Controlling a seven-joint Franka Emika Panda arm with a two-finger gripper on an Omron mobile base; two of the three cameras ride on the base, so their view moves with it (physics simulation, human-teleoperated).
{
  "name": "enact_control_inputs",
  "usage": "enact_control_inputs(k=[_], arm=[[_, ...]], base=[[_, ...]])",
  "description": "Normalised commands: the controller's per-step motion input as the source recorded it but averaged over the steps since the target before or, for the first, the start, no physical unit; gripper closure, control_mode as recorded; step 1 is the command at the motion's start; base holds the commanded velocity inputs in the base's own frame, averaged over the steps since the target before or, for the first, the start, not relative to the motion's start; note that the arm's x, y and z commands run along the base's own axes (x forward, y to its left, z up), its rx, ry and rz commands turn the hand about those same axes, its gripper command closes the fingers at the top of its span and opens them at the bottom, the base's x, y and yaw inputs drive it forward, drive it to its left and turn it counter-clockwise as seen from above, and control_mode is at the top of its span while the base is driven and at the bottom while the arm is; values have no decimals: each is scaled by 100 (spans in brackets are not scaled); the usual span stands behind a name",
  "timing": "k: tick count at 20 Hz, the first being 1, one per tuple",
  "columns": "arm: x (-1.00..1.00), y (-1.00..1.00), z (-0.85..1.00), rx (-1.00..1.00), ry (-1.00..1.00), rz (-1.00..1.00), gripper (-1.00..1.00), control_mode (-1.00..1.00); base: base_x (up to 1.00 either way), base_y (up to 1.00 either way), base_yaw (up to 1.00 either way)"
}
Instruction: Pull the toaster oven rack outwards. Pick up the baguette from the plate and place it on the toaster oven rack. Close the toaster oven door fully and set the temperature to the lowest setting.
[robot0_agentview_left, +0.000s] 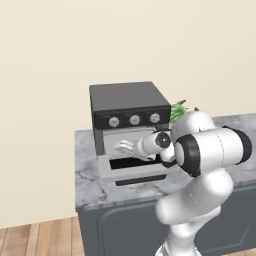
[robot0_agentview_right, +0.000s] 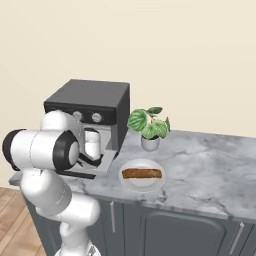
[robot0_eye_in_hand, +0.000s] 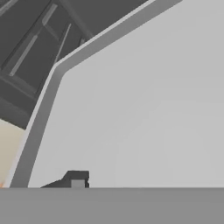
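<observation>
The toaster oven (robot0_agentview_left: 129, 116) stands on the marble counter (robot0_agentview_right: 215, 165) with its door (robot0_agentview_left: 131, 170) folded down flat, and the arm reaches into the open cavity. The gripper (robot0_agentview_left: 125, 147) sits at the light-grey rack (robot0_eye_in_hand: 144, 109); whether its jaws are closed on the rack edge or merely resting against it cannot be determined, as one dark fingertip (robot0_eye_in_hand: 76, 179) alone shows in the hand view. The baguette (robot0_agentview_right: 142, 173) lies on the plate (robot0_agentview_right: 142, 186), just right of the oven and near a potted plant (robot0_agentview_right: 149, 125). Risk: if the fingers lose their purchase on the rack edge during the pull, the rack will likely remain seated, leaving too little shelf exposed for the bread. A skewed pull could also jam the rack in its guides. No brand, label or legible writing appears on the oven or its three knobs (robot0_agentview_left: 134, 119).
</observation>
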Motion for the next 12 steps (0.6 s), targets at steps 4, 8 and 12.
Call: enact_control_inputs(k=[4,8,12], arm=[[-100,97,-8,-45,100,15,100,-100],[-100,79,0,-43,92,13,100,-100],[-100,61,0,-41,85,12,100,-100]], base=[[0,0,0],[0,0,0],[0,0,0]])
